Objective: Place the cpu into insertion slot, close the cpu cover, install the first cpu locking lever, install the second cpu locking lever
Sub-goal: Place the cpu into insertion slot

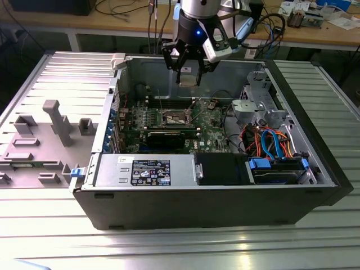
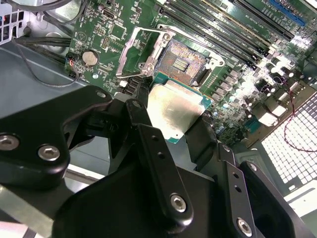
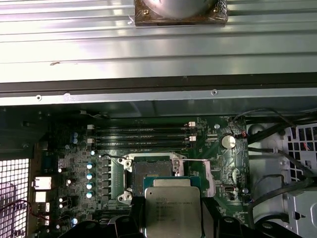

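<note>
My gripper (image 1: 189, 73) hangs above the open computer case, shut on the cpu (image 1: 190, 77) by two opposite edges. In both wrist views the cpu (image 2: 173, 111) (image 3: 172, 208) shows its silver-grey metal top and green rim, flat between black fingers (image 2: 141, 109). The bare insertion slot (image 2: 185, 62) (image 3: 153, 171) lies on the green board just beyond the chip, well below it. The cpu cover (image 2: 147, 64), a silver frame with a square window, stands swung open at one side of the slot. A thin lever wire (image 3: 190, 159) sticks out past the slot.
Memory slots (image 3: 141, 134) run beside the socket, and a round coin battery (image 2: 89, 58) sits near it. A power supply (image 1: 143, 169) and a drive bay with blue and orange cables (image 1: 275, 163) fill the case front. A grey fixture (image 1: 56, 121) stands on the exterior view's left.
</note>
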{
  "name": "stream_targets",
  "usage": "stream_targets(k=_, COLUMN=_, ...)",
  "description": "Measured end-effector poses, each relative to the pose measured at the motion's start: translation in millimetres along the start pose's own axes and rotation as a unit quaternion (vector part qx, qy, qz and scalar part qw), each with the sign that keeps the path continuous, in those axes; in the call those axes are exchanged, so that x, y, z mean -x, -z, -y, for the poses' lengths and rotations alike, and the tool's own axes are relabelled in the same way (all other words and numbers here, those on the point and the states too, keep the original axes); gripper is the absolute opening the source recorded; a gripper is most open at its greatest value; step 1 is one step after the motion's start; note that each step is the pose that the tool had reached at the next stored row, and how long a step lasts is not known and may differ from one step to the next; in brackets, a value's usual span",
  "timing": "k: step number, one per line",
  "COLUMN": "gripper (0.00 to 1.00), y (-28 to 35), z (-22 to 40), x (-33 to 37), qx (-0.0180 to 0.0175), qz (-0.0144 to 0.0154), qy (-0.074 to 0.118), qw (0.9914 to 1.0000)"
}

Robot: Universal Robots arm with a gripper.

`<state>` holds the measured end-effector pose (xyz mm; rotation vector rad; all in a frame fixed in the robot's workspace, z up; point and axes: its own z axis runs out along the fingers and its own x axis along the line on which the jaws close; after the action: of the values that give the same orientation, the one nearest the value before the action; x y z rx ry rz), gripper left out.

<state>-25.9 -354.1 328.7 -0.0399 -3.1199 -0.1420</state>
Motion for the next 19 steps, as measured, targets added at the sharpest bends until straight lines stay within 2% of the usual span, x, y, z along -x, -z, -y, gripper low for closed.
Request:
stream_targets(k=1, gripper=0.55, y=0.0, z=0.0, x=0.0, qx=0.0, qz=0.0, qy=0.0, qw=1.0)
stream_targets(k=3, gripper=0.55, y=-4.1, z=0.4, x=0.1, qx=0.0, qz=0.0, qy=0.0, qw=1.0)
stream_targets(k=19, gripper=0.55, y=-7.4, z=0.7, x=0.1, qx=0.0, qz=0.0, qy=0.0, qw=1.0)
